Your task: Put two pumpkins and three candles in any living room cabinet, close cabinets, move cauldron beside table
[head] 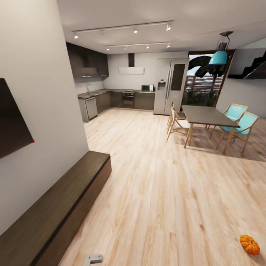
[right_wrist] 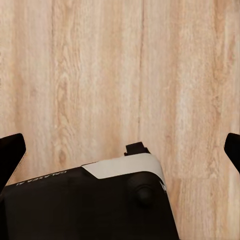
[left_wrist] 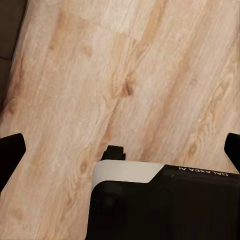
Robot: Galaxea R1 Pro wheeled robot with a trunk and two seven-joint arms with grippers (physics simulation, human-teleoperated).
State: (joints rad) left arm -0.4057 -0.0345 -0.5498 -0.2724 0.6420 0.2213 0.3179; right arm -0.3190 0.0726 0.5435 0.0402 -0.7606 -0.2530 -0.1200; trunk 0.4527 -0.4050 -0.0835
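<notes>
One pumpkin [head: 249, 244] is seen on the wooden floor [head: 159, 192], at about four o'clock in the head view and low near the frame's corner, lying on its own with nothing touching it. The cabinet [head: 55, 210], a single long, low, dark-brown unit with plain fronts that look shut, runs along the wall from about nine o'clock down to seven o'clock, well apart from the pumpkin across open floor. The step in hand is judged to be travel and search: nothing is held, and the pumpkin is yet to be approached. The next move would call for the base to be turned toward four o'clock and brought close, an arm to be lowered, and the pumpkin to be gripped around its body before it is carried over to the cabinet, where a front panel would first have to be opened. In the left wrist view the left gripper [left_wrist: 120, 150] is set wide, its dark fingertips at opposite edges, with bare floor between them and the robot's base below; the right gripper [right_wrist: 120, 150] is likewise spread wide and empty over floorboards. Counted further out: one dining desk [head: 207, 115] at two o'clock, four chairs around it, of which two are turquoise [head: 242, 123] and two white [head: 177, 123], one hanging lamp [head: 220, 55], and one refrigerator [head: 170, 85] in the kitchen at twelve o'clock.
</notes>
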